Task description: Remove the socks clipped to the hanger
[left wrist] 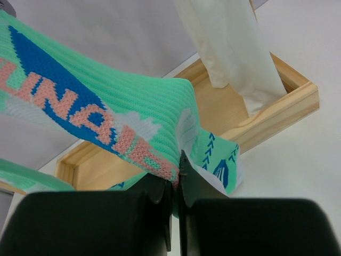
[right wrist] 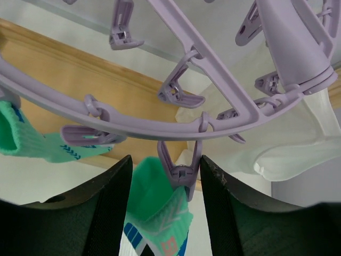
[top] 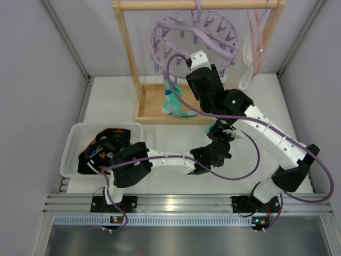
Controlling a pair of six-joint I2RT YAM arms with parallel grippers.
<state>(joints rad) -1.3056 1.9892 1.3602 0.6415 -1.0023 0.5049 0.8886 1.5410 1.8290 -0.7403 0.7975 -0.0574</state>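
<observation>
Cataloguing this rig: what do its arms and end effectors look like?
The left arm and right arm have white links between chunky black joints. A lavender cable loops along each. A green light glows on the right arm. The left end effector and right end effector have broad black fingers.

White table [top: 160, 136] carries a white basket [top: 69, 152] and wooden rack [top: 160, 119].

The left gripper [left wrist: 177, 178] is pinching the lower edge of a mint-green sock [left wrist: 106, 96] between its black fingers, which are pressing together. The sock, lettered in blue and pink, is stretching up to the left. Behind it, a white cloth [left wrist: 229, 48] is hanging over a wooden frame [left wrist: 287, 101].
</observation>
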